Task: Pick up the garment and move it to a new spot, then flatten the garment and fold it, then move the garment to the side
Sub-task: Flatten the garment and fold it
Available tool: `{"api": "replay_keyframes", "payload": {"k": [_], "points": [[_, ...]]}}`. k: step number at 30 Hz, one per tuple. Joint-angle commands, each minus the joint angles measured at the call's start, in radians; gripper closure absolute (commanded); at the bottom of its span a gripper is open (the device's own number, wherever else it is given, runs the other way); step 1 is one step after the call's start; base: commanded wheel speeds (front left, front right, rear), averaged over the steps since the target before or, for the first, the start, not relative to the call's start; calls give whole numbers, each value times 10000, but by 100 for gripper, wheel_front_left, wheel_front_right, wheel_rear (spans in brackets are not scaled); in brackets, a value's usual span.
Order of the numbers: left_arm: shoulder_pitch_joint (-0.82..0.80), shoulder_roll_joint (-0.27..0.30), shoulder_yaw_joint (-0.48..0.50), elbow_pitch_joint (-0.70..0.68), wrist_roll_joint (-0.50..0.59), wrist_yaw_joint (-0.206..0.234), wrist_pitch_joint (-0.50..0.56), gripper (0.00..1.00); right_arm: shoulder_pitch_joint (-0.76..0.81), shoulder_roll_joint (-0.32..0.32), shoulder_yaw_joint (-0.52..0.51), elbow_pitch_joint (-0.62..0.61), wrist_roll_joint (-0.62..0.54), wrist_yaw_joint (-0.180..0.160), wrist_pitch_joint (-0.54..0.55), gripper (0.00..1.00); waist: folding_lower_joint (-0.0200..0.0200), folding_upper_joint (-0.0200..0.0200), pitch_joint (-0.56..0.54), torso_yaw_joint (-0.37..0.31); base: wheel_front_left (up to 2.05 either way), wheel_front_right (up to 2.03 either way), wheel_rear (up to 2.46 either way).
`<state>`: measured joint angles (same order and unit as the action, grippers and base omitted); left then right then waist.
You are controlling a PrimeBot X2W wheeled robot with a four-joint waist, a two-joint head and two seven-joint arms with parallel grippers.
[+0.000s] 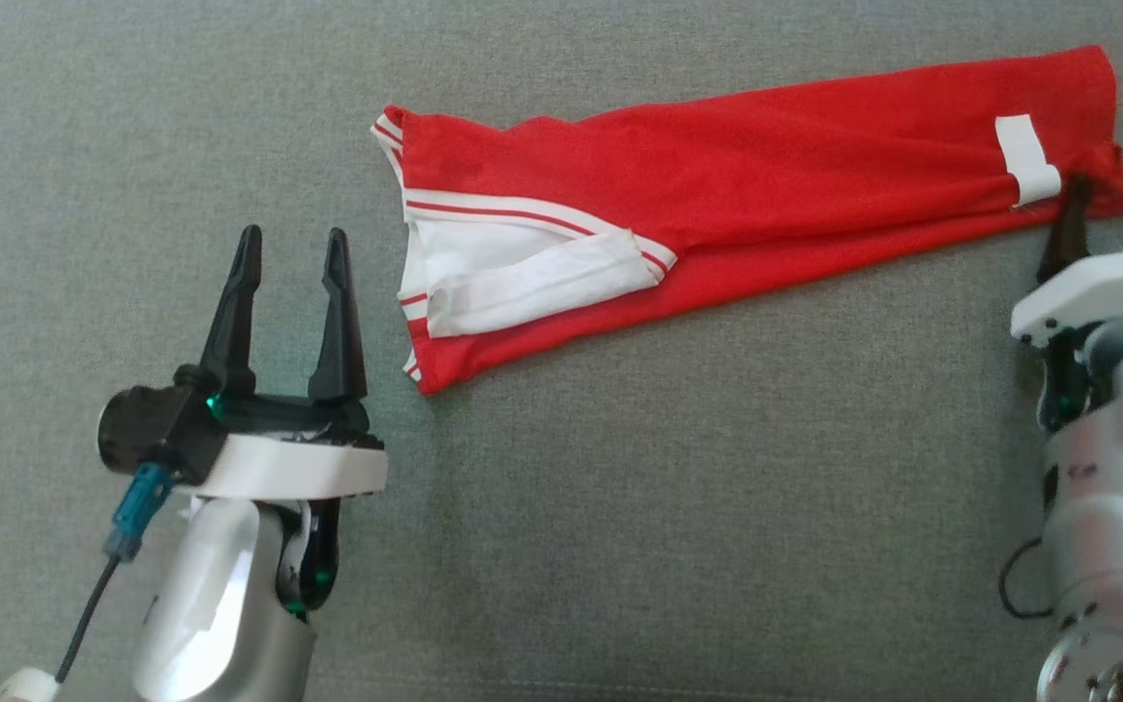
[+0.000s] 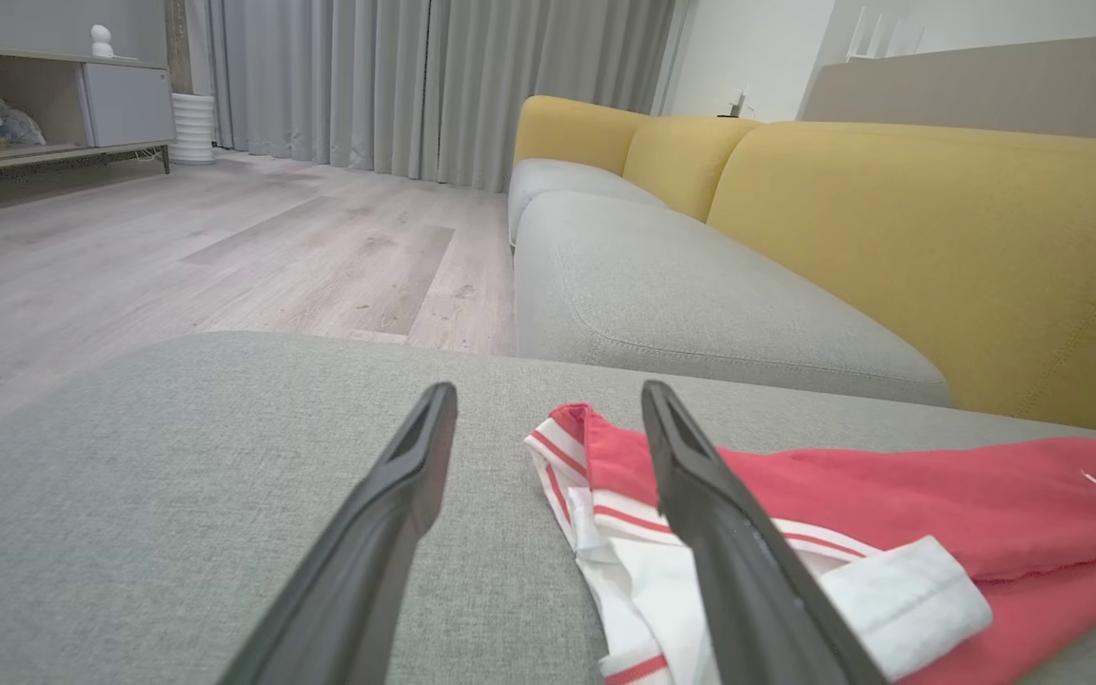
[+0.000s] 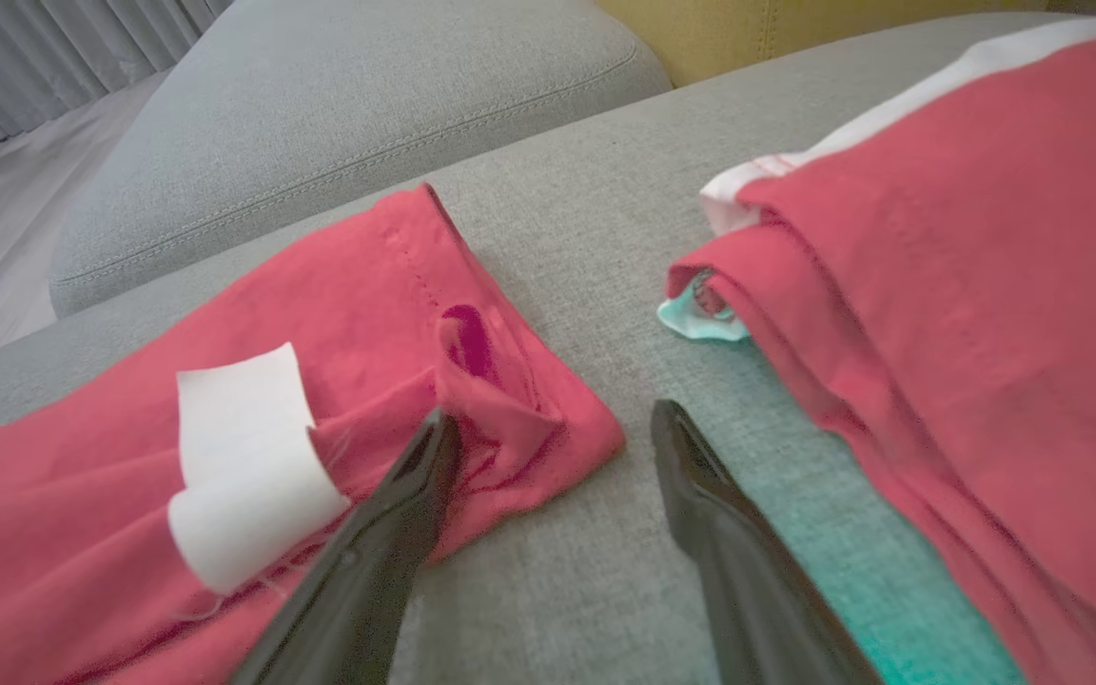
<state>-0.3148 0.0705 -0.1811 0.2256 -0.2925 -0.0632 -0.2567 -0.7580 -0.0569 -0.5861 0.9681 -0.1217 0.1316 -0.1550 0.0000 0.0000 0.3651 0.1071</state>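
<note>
From the head view, the red garment lies in a long strip on the grey cushion. The left claw is wide open and holds nothing. It sits just beside the garment's white-striped end and does not touch it. The right claw is wide open too, at the far end by the white tag.

From the left wrist view, the striped end lies partly behind one finger. Bare cushion shows between the two fingers. I think the next job is to fold the strip. To do it well, this claw should slide over until the cloth is between its fingers, then pinch all the layers.

From the right wrist view, one fingertip meets the red corner beside the tag. The other is over bare cushion, and nothing is gripped. A second red cloth lies near, so the claw should not catch that one.
</note>
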Motion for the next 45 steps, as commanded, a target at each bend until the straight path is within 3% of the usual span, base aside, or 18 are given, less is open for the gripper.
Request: {"api": "replay_keyframes", "payload": {"k": [1, 3, 4, 10, 16, 21, 29, 34, 45], "points": [[-292, 63, 439, -244, 116, -50, -51, 0, -303, 66, 226, -1, -82, -9, 29, 0, 0, 0, 12, 1, 0, 0, 0], [-329, 42, 501, -196, 168, -91, -51, 0, -498, 66, 257, 437, -150, -9, -76, 91, 0, 0, 20, -22, 0, 0, 0], [-341, 35, 539, -166, 196, -108, -51, 0, -563, 66, 277, 598, -198, -9, -183, 100, 0, 0, -2, -46, 0, 0, 0], [-245, -4, 761, -73, 354, -170, -51, 0, -670, 66, 345, 930, -378, -9, -825, 100, 0, 0, -368, -329, 0, 0, 0], [71, -48, 930, -24, 440, -224, -51, 0, -384, 66, 816, 854, 384, -9, -1052, 100, 0, 0, -936, -834, 0, 0, 0], [289, -70, 1045, -14, 512, -263, -51, 0, 305, 66, 1564, -32, 1438, -9, -1063, 100, 0, 0, -1337, -1250, 0, 0, 0], [585, -89, 1167, -124, 629, -257, -51, 0, 1871, 66, 1611, -1803, 2247, -9, -1044, 100, 0, 0, -1725, -1630, 0, 0, 0], [613, -111, 1128, -164, 626, -273, -51, 0, 2246, 66, 1688, -2623, 2576, -9, -766, 100, 0, 0, -1761, -1593, 0, 0, 0], [731, -167, 858, 126, 489, -270, -51, 0, 2336, 66, 3729, -3804, 3528, -9, -467, 100, 0, 0, -2224, -949, 0, 0, 0]]}}
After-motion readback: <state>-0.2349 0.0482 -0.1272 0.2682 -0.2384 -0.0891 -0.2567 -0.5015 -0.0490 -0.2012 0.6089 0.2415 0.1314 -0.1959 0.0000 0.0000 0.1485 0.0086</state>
